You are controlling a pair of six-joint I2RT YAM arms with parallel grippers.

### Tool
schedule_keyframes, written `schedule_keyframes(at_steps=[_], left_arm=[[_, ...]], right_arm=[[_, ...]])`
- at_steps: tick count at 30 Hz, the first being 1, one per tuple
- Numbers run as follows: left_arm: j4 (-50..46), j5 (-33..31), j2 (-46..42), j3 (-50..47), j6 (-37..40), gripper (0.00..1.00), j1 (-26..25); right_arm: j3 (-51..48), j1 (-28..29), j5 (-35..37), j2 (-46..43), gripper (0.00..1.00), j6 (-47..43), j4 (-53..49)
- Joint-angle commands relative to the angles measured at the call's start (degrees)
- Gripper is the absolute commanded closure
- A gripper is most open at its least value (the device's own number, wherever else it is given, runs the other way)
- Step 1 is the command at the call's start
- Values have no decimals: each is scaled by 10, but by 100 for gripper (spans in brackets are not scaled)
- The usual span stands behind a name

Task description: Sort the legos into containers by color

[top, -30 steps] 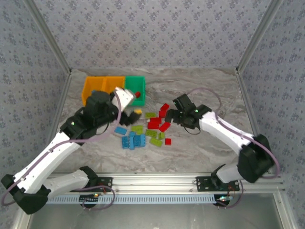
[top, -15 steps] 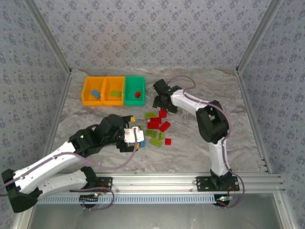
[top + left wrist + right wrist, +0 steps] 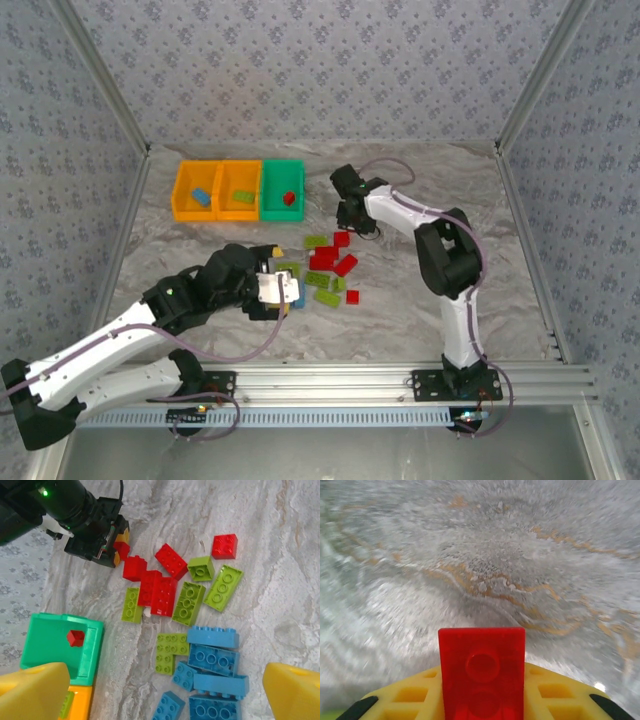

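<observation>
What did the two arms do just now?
The left arm swung back from the bins to hover over the blue bricks, jaws open. The right arm picked up a red brick and carried it toward the green bin. The bins stayed put.

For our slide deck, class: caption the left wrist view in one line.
Open left fingers above unsorted red, green and blue legos; one red brick in the green bin.

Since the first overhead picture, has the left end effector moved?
Yes. The left end effector moved from the green bin toward the near edge, over blue legos.
</observation>
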Motion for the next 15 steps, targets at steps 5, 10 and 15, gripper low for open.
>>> schedule_keyframes(at_steps=[5,10,15], left_arm=[[74,-44,-5,68,-168,1,93],[132,-33,-15,69,-249,1,210],[176,-24,-14,41,-274,1,276]], right_arm=[[-30,112,-12,-161,75,-161,84],[30,145,-42,-100,75,-199,129],[196,144,-10,53,73,-224,96]])
